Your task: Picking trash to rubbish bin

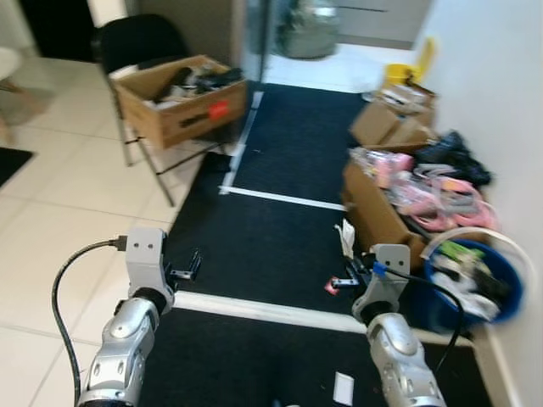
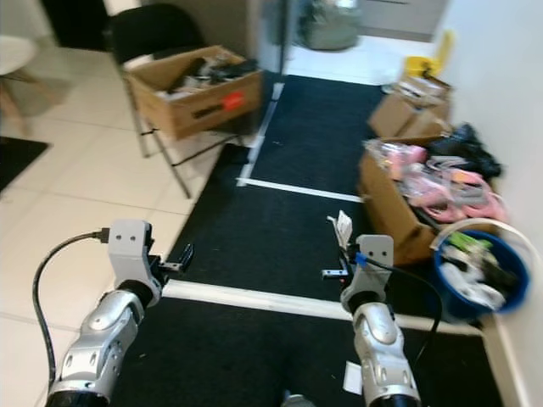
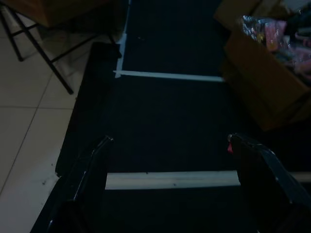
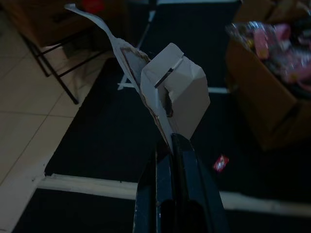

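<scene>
White torn paper carton [image 4: 171, 94] is what I've got pinched in the right gripper [image 4: 171, 141], fingers clamped together on its lower edge, the carton sticking up past the tips. In the head view the same scrap shows as a pale shape just above the right gripper [image 1: 352, 275], held over the black mat [image 1: 271, 246].

Left gripper [image 1: 188, 270] is raised at about the same height, fingers spread wide, nothing between them; I see both black fingers [image 3: 92, 165] well apart over the mat and the white tape stripe [image 3: 170, 179].

Rubbish bin [image 1: 505, 307], blue with a white rim, sits by the wall to my right, near the right gripper, already holding mixed trash. Beside it, an open cardboard box [image 1: 373, 212] with pink packaging.

On the mat: a small red wrapper [image 4: 221, 163] just past the tape stripe, and a white paper scrap [image 1: 343, 387] close to my feet.

Further left, another cardboard box [image 1: 178, 102] of items rests on a black folding chair [image 1: 140, 42] on the tile floor [image 1: 68, 203].
</scene>
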You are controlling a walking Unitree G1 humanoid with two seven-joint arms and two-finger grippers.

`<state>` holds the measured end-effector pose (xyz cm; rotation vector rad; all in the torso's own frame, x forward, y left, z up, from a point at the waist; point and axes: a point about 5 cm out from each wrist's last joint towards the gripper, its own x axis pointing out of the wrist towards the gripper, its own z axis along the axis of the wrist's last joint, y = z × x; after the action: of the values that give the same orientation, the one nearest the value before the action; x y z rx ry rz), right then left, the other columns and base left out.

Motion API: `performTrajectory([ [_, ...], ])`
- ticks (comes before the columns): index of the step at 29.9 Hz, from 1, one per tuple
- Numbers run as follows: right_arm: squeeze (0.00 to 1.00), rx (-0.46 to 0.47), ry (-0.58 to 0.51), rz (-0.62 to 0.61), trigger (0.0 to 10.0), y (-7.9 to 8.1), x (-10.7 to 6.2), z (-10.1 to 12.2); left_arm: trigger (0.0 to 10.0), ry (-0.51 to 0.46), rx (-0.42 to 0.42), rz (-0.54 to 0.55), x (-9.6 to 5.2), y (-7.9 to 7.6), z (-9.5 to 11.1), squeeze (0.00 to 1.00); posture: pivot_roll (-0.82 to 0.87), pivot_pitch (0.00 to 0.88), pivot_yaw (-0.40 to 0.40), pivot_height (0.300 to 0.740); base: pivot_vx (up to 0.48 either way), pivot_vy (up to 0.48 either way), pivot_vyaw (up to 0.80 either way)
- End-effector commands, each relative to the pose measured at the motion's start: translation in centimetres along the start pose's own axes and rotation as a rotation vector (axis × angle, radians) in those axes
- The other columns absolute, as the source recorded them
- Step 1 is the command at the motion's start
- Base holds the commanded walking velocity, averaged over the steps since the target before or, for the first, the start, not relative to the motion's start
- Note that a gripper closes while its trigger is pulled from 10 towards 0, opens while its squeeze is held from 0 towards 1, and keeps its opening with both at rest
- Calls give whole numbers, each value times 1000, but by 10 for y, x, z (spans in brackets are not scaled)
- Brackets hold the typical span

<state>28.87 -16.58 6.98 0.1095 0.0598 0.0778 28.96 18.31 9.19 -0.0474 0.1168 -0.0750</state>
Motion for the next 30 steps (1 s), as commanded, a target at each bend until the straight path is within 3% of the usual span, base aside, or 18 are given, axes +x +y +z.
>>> performTrajectory([
  [1,0,-3,16,-8,10000,-3,-2,-5,10000,22,-10,11,-2,1,-5,0,29,130,14,740,0,0,-800],
  [5,0,5,14,-12,10000,-3,-2,-4,10000,10,-6,0,-1,-1,-4,0,30,123,11,740,0,0,-747],
  [21,0,-6,35,19,10000,2,0,-8,10000,11,29,-10,-1,-5,-5,0,37,120,9,740,0,0,0],
  [30,0,-16,38,19,10000,2,2,-9,10000,1,50,-19,0,-6,-3,0,34,128,11,740,247,0,0],
])
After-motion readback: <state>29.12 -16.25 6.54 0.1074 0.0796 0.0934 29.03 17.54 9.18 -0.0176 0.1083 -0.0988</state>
